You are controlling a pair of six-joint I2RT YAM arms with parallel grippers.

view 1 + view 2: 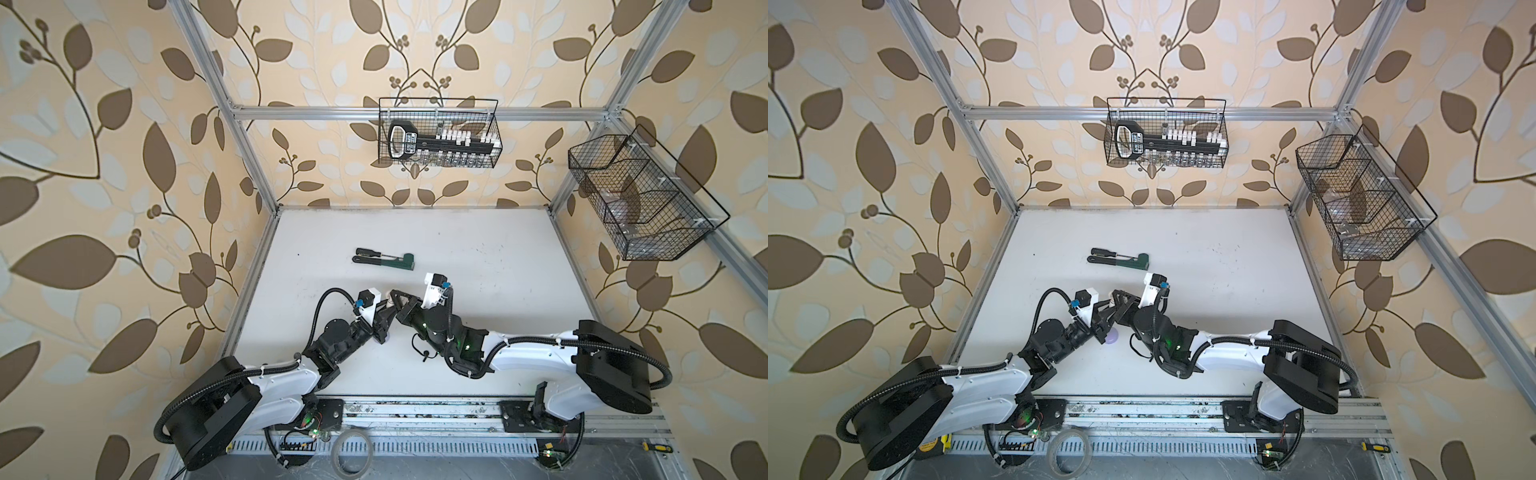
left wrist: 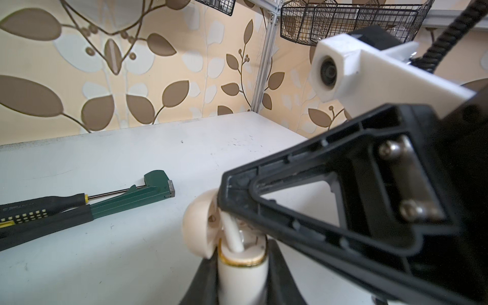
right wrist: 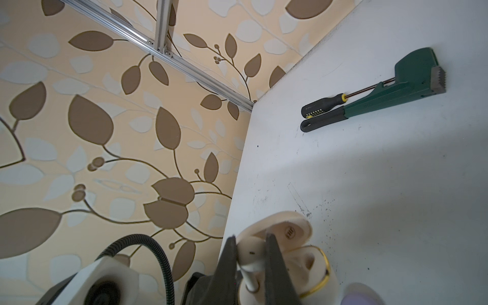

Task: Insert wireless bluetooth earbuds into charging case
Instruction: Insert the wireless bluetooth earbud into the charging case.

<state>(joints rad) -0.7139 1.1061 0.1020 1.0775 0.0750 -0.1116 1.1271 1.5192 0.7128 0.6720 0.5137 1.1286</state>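
Observation:
A cream charging case (image 2: 241, 277) with a gold rim is clamped upright in my left gripper (image 2: 241, 266), a black finger on each side. Its lid (image 2: 198, 224) hangs open to one side. My right gripper (image 3: 250, 245) is shut on a white earbud (image 3: 250, 254). The earbud's stem (image 2: 233, 235) reaches down into a slot of the case (image 3: 317, 272). In both top views the two grippers meet tip to tip over the table's middle, left gripper (image 1: 386, 309) and right gripper (image 1: 398, 297), and they hide most of the case.
A lilac case (image 1: 1112, 336) lies on the table just under the left gripper. A green pipe wrench (image 1: 395, 262) and a black screwdriver (image 1: 368, 252) lie farther back. Wire baskets (image 1: 438, 133) (image 1: 640, 195) hang on the frame.

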